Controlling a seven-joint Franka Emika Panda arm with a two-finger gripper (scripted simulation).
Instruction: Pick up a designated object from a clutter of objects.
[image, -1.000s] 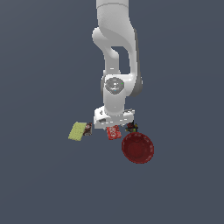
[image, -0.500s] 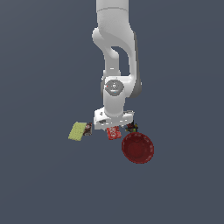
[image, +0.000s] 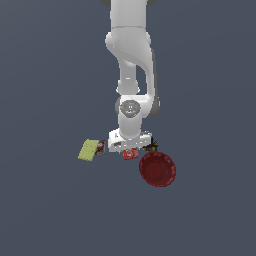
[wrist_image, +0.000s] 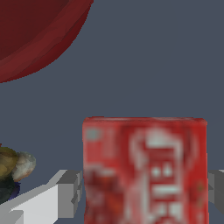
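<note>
The small red box with white lettering lies on the grey floor, right under my hand. In the wrist view the red box nearly fills the gap between my two grey fingers. Each finger sits at one side of it. My gripper is low over the clutter and open around the box; it also shows in the wrist view. The box still looks level with the other items.
The dark red bowl lies close by on the exterior view's right and also shows in the wrist view. A tiny dark multicoloured item sits beside the hand. A small brown box and the yellow-green sponge lie on the exterior view's left.
</note>
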